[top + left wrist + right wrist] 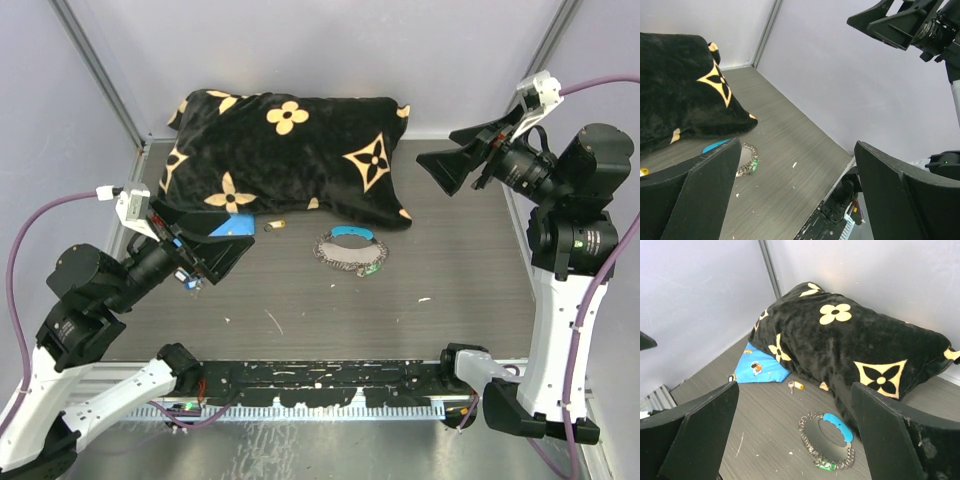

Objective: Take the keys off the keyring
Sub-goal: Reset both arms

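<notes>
The keyring [349, 251] is a grey coiled loop around a grey-bladed tool with a light-blue handle, lying flat mid-table just in front of the pillow. One green-headed key [371, 268] hangs on its near right side. A small yellow-headed key [274, 227] lies loose to its left. The ring also shows in the right wrist view [812, 440] and the left wrist view [747, 161]. My left gripper [225, 258] is open and empty, left of the ring. My right gripper [455, 155] is open and empty, raised to the ring's far right.
A black pillow with cream flower motifs [290, 155] fills the back of the table. A blue printed sheet [232, 228] sticks out from under its left front. The walls stand close on the left, back and right. Small white specks dot the table [300, 300].
</notes>
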You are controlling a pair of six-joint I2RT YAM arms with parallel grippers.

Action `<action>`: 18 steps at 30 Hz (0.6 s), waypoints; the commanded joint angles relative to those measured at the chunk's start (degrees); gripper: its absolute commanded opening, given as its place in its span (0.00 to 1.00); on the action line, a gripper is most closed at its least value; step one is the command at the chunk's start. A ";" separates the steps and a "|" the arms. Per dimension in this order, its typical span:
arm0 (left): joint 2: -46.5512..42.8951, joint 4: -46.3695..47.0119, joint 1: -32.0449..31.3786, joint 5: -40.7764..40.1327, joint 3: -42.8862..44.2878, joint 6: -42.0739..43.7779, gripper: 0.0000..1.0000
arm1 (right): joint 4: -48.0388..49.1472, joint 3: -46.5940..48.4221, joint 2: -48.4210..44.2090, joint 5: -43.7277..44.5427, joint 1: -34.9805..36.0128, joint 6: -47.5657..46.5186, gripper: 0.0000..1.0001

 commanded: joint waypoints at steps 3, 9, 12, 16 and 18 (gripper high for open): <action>0.29 1.26 0.18 2.17 0.46 0.92 0.98 | 1.01 3.76 0.17 4.69 -0.96 3.54 1.00; 0.19 1.41 0.14 2.51 0.44 1.49 0.98 | 1.65 2.91 0.42 2.74 -1.55 2.80 1.00; 0.56 1.57 0.14 2.85 0.22 1.62 0.98 | 1.59 2.80 0.23 2.56 -2.00 2.45 1.00; 0.55 1.57 0.15 3.13 -0.32 1.87 0.98 | 1.76 2.43 0.13 2.20 -2.33 2.41 1.00; 0.43 1.48 0.05 3.17 -0.59 1.97 0.98 | 1.87 2.37 0.18 2.20 -2.48 2.70 1.00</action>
